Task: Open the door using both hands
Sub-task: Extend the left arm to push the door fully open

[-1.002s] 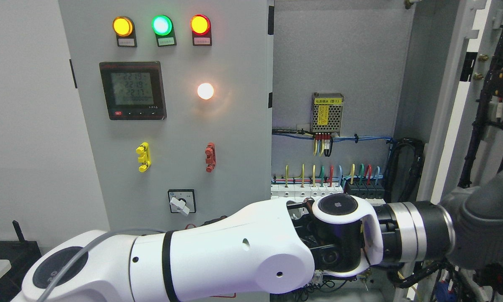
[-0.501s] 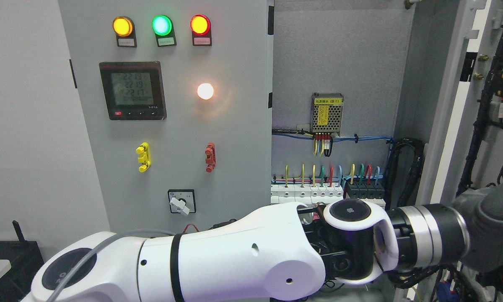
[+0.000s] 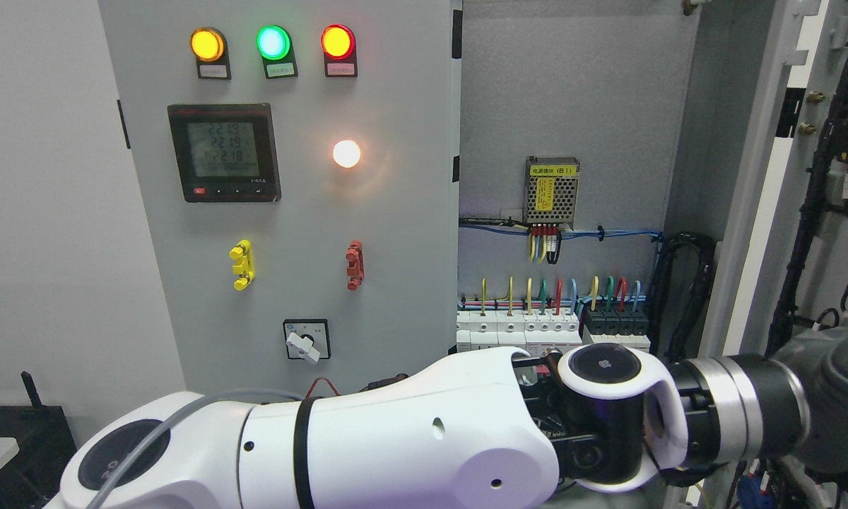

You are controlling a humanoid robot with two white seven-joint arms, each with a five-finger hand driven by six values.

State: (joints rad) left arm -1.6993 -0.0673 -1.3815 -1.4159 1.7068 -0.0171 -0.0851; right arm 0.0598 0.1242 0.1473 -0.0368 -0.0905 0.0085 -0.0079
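The left arm [image 3: 367, 438] crosses low from the picture's left; its grey left hand [image 3: 837, 396] runs off the right edge, its grasp impossible to tell. Behind stands the open door [image 3: 763, 177]; inside, a supply module [image 3: 551, 189] labelled, seemingly, "(B1)".

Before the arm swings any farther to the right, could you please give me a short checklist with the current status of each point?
1. Right-hand door swung open, interior exposed: ok.
2. Left hand at lower right, grasp on the door: cannot tell, fingers hidden.
3. Right hand in view: not ok.
4. Left arm clear of the rotary switch: ok.
5. Left arm clear of the breakers: cannot tell, it overlaps them.
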